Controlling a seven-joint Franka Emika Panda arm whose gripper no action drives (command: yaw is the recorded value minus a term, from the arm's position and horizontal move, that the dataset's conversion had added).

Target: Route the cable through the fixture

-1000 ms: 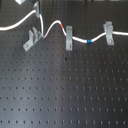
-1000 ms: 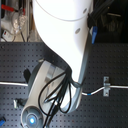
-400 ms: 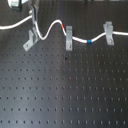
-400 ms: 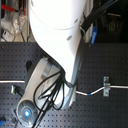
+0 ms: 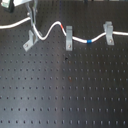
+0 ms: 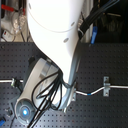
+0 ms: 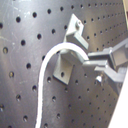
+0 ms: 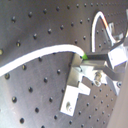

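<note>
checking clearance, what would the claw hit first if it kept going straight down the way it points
Probably the fixture: the claw, shut on the cable, hangs right above its prongs. Depth is unclear; it might instead meet the table beside it.

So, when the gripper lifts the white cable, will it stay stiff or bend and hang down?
The cable will probably be floppy: in the first exterior view it already curves in loose waves between the fixture and the two grey clips. It looks thin, so likely light. The part outside the gripper would probably sag rather than hold a straight line.

Glossy white arm (image 6: 57, 30) with grey joint, black cables (image 6: 47, 92), glowing blue ring light (image 6: 23, 113).
</note>
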